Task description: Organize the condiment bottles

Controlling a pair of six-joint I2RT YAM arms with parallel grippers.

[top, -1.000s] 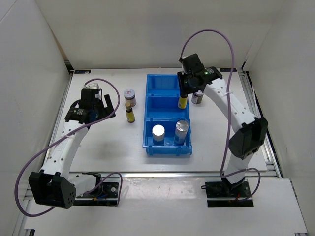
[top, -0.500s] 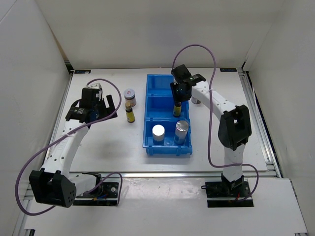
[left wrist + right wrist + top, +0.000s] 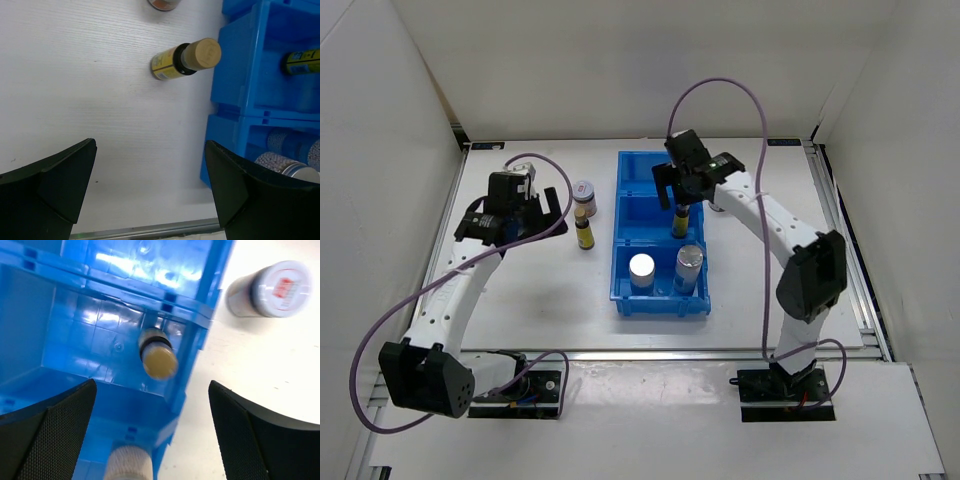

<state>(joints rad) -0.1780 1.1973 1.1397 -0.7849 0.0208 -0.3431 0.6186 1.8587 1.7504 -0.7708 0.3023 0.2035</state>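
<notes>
Black fingers of the left gripper (image 3: 545,212) are spread as wide as they go and hold nothing. They hang over the left part of the white table (image 3: 550,290).

Just to their right, two of the six containers stand on the bare table, apart from the bin. One is a squat jar (image 3: 584,192) with a grey, red-marked lid, on the far side. The other, close in front of it, is a slim amber bottle (image 3: 583,233) with a tan cap, standing upright.

Next comes the blue bin (image 3: 642,172), with three compartments in a row from far to near. The middle compartment holds one thing, the second amber bottle (image 3: 679,222), upright toward its right side. The near compartment holds two silver-topped cylinders side by side, the left cylinder (image 3: 642,267) and the right cylinder (image 3: 689,262).

The right gripper (image 3: 677,195) hangs over the middle compartment. In its wrist view its jaws stand far apart, one to each side of the bottle's tan cap, and grip nothing.

Right of the bin, the second jar (image 3: 272,290) sits on the table just beside the bin's wall, its red-marked lid facing up. In the top view the right arm covers most of it.

That makes two jars, two amber bottles and two cylinders. Three containers are in the bin and three are on the table.
</notes>
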